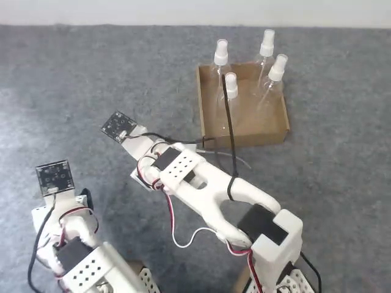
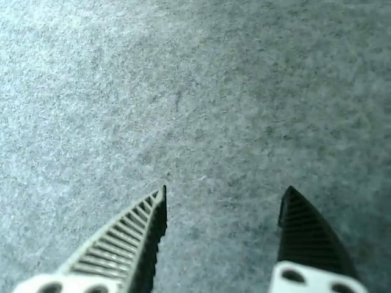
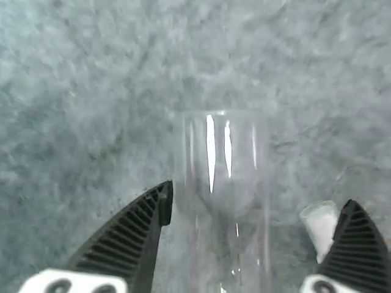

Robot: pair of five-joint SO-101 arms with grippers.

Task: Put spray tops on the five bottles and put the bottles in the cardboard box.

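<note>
Between the spread fingers of the right claw (image 3: 259, 194) sits the clear bottle (image 3: 223, 165), seemingly lying on the grey worktop (image 3: 73, 91) with its long axis running straight away from the claw, a loose spray top (image 3: 319, 227) just beside one finger. The left claw (image 2: 226, 190), also apart, hangs over the worktop holding nothing, so the right arm is nearer. Beyond, the cardboard box (image 1: 204, 119) holds four capped bottles (image 1: 269, 67).

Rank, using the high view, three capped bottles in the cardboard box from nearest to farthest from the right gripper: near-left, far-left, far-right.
1. Near-left bottle, at the front left of the cardboard box.
2. Far-left bottle, in the back-left corner.
3. Far-right bottle, at the back, on the right side.
</note>
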